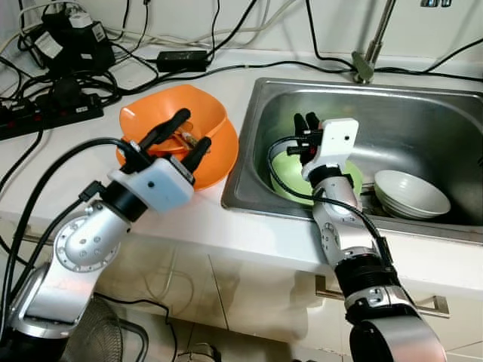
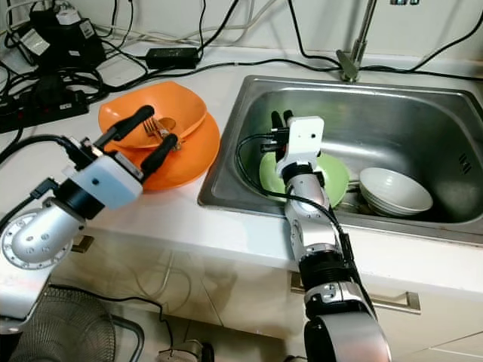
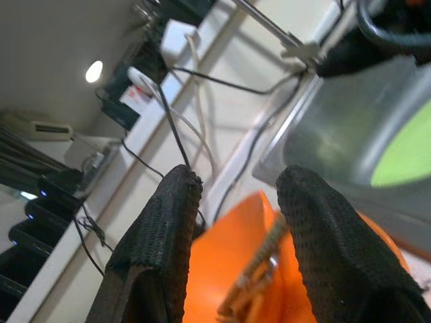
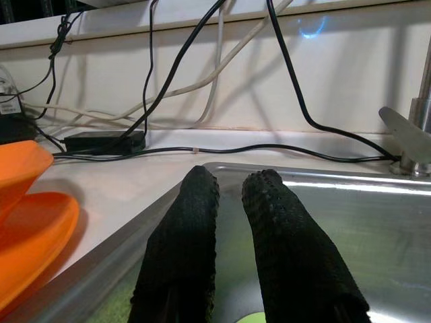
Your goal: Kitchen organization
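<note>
Peering past the right gripper (image 1: 306, 121), whose fingers sit nearly pressed together holding nothing, I can see just part of the green plate (image 1: 285, 167) beneath it in the steel sink (image 1: 423, 113); the arm covers the rest. White bowls (image 1: 411, 194) are stacked beside that plate. The left gripper (image 1: 190, 134) hangs with fingers spread over the orange bowl (image 1: 162, 111), which sits on an orange plate (image 1: 220, 162) and holds utensils (image 2: 155, 125), including a fork.

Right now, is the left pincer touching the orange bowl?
No. In the left eye view the left pincer overlaps the orange bowl, fingers spread. The left wrist view shows the bowl between the fingers but beyond their tips, with no contact.
</note>
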You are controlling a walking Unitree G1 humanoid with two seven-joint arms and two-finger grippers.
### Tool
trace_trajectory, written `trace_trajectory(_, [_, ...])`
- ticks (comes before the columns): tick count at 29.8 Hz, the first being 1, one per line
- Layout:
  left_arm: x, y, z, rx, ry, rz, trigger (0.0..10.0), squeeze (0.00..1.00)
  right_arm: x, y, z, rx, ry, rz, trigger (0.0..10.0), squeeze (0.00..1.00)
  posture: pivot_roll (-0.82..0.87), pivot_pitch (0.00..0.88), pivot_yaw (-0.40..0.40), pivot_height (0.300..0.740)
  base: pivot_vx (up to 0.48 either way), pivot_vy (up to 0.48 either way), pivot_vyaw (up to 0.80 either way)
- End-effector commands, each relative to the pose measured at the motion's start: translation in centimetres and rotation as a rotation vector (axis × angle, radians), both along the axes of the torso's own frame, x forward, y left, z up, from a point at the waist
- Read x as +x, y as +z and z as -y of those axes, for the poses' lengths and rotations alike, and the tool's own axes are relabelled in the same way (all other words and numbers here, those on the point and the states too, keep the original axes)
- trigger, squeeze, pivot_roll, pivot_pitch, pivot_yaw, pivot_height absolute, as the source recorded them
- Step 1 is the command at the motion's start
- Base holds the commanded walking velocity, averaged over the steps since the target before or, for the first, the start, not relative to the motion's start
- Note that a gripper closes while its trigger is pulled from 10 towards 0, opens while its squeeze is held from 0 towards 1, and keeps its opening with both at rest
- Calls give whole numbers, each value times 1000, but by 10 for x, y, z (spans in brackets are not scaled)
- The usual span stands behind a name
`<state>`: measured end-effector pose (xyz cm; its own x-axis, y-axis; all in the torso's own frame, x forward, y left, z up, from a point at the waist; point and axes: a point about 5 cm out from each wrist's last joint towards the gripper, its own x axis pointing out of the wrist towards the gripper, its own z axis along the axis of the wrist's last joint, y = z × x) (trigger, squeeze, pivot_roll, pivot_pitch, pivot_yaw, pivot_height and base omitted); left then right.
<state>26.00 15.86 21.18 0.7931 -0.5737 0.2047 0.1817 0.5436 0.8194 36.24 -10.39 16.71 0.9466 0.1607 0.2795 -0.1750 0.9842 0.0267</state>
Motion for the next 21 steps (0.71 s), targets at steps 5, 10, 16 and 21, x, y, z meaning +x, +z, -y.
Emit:
trace_trajectory(5, [1,-14,1,51,-4,-28,10000,0,-1,-9,0,23,-7,-28,10000,0,243,39,84,740,0,0,0])
trace_trajectory(10, [5,-22,0,80,1,-27,10000,0,0,-9,1,23,-11,-25,10000,0,241,57,78,740,0,0,0])
trace_trajectory(16, [11,-26,3,88,4,-12,10000,0,0,-9,3,23,-18,-27,10000,0,236,67,74,740,0,0,0])
trace_trajectory(21, [14,-28,7,114,-8,7,10000,0,1,-9,4,25,-22,-25,10000,0,230,73,76,740,0,0,0])
